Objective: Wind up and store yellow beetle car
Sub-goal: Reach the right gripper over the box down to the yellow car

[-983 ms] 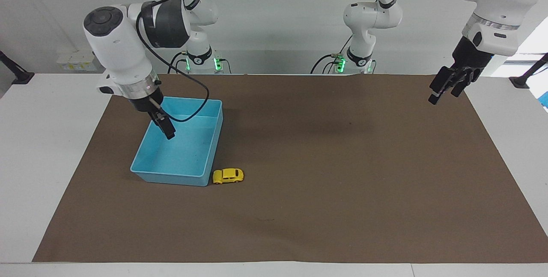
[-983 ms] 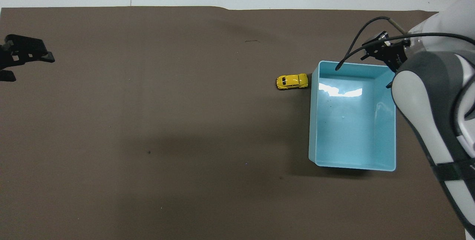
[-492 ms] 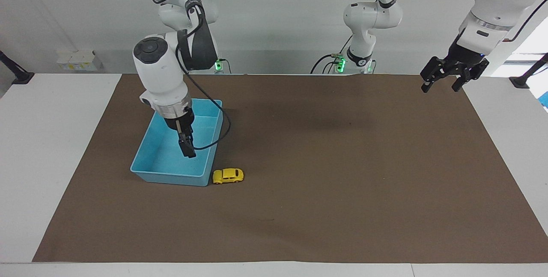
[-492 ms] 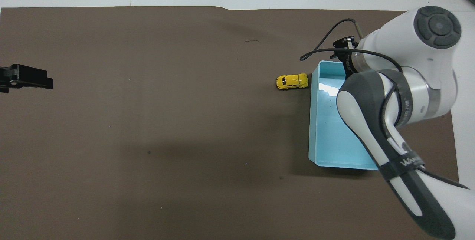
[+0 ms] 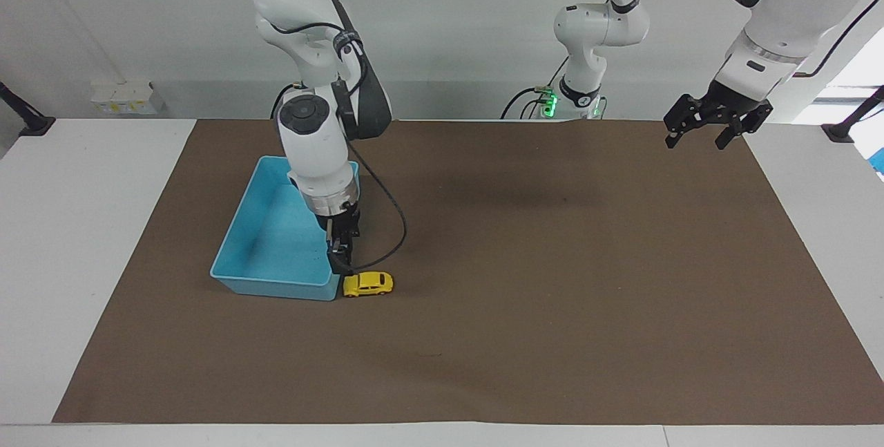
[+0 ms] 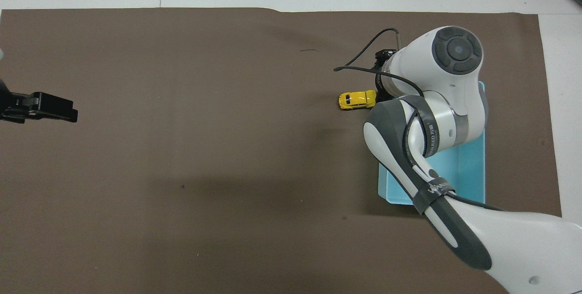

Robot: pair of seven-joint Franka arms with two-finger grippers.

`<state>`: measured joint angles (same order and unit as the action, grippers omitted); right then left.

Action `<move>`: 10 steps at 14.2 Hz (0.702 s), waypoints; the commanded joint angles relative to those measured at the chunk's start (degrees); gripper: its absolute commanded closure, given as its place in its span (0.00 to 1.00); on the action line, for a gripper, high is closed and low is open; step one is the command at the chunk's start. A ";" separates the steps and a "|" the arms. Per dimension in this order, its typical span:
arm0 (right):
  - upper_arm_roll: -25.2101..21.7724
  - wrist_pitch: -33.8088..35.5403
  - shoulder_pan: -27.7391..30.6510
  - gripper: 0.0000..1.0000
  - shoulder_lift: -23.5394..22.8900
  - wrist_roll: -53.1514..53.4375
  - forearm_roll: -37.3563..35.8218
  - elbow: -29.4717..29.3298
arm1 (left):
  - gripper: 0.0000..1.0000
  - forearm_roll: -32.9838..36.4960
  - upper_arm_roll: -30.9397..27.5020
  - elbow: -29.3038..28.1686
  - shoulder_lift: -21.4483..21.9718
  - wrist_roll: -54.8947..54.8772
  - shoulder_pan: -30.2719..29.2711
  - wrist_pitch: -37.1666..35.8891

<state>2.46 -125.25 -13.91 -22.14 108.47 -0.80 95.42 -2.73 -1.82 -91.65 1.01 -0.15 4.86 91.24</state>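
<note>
Yellow beetle car (image 5: pixel 369 284) lies just below right jaws, spread unclear; left jaws wide

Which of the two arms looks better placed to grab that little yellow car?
The right one, probably. Its end effector hangs just over the bin's corner beside the car, which sits untouched on the mat. The left end effector waits, open, over the mat's edge at the left arm's end.

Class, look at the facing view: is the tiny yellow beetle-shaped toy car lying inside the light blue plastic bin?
No, the yellow toy car sits on the brown mat beside the light blue bin, outside its wall.
</note>
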 commanded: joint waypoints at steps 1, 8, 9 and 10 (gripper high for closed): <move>0.09 -3.85 -0.68 0.00 -3.51 3.23 -0.78 -0.50 | 0.00 0.71 0.33 -0.46 1.01 -0.29 0.24 -0.97; 0.00 -6.85 -2.00 0.00 -7.91 6.75 -10.01 -1.64 | 0.00 1.15 -0.29 1.30 1.19 -5.66 -0.64 -2.21; 0.00 -6.94 -2.00 0.00 -8.61 6.75 -10.62 -1.73 | 0.00 1.06 -0.29 1.21 1.36 -3.57 -0.64 -1.95; 0.09 -7.11 -2.18 0.00 -9.23 6.67 -12.72 -1.64 | 0.00 0.97 -0.29 0.95 1.45 -0.76 -0.64 -1.68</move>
<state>2.46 -131.61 -15.79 -29.44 113.49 -10.17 94.97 -2.07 -2.42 -90.57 1.77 -3.52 4.83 90.13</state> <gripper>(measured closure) 0.000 0.000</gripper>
